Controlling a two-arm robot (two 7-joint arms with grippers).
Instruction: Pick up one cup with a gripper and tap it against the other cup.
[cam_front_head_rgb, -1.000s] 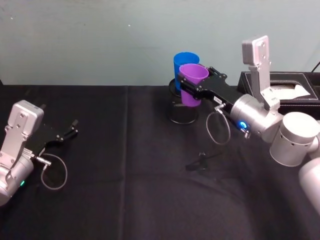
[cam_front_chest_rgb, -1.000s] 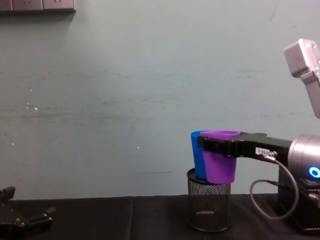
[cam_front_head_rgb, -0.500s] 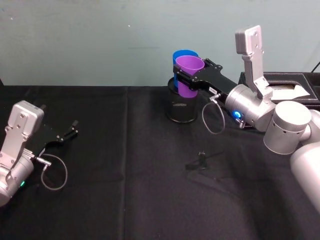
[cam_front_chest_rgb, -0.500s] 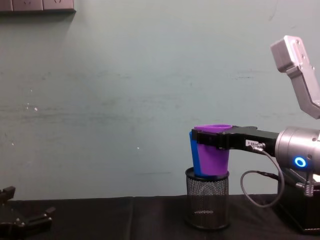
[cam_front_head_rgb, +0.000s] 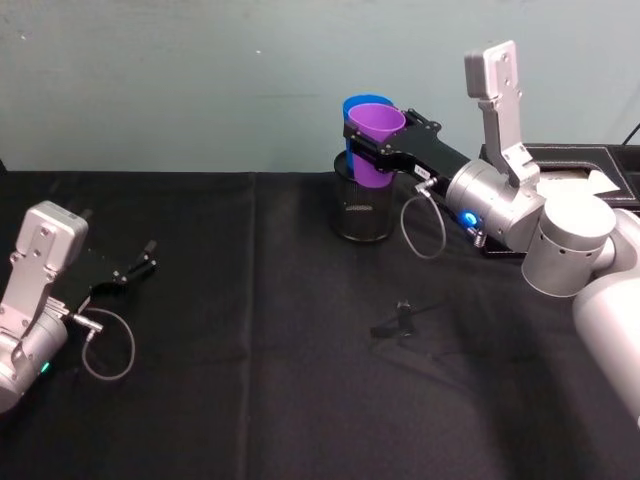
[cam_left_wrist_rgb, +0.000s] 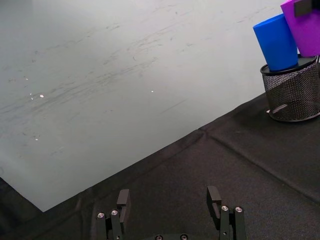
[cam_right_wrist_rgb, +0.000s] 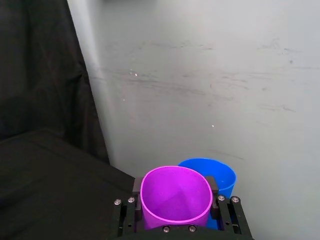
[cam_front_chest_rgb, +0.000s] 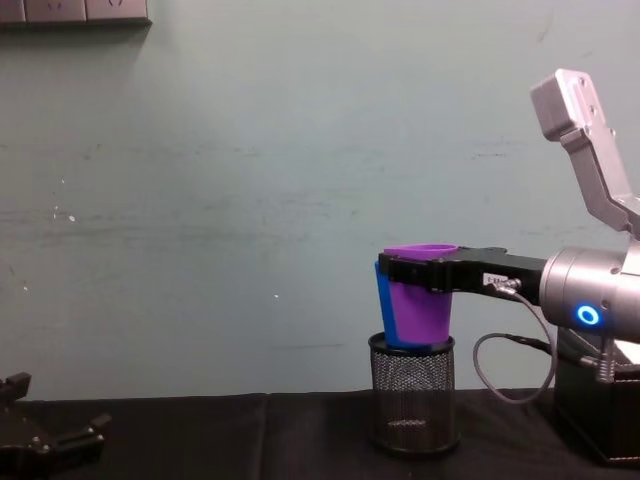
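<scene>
Contact looks made: the right tool (cam_front_head_rgb: 376, 142), clamped on the purple tumbler (cam_front_head_rgb: 376, 120), has swung it in over the mesh pen holder (cam_front_head_rgb: 362, 215), against the blue tumbler (cam_front_head_rgb: 356, 104) standing on top of that holder. Purple tumbler is empty. Left tool (cam_front_head_rgb: 140, 260) lies open, well left of the holder

One cup (cam_left_wrist_rgb: 306, 31) perhaps against other cup (cam_left_wrist_rgb: 276, 42)

- The purple cup (cam_front_head_rgb: 375, 120) is seen in plain bright purple.
- The blue cup (cam_left_wrist_rgb: 275, 42) is shown in plain bright blue.
- The holder (cam_front_head_rgb: 362, 212) is made out as black wire mesh.
- The right gripper (cam_front_head_rgb: 380, 146) is coloured black, with a white label (cam_front_chest_rgb: 495, 281). A blue ring (cam_front_chest_rgb: 587, 316) is lit on its silver-grey arm (cam_front_head_rgb: 500, 205).
- The left gripper (cam_left_wrist_rgb: 168, 200) is coloured black.
- The cloth (cam_front_head_rgb: 250, 380) is seen as plain black.
</scene>
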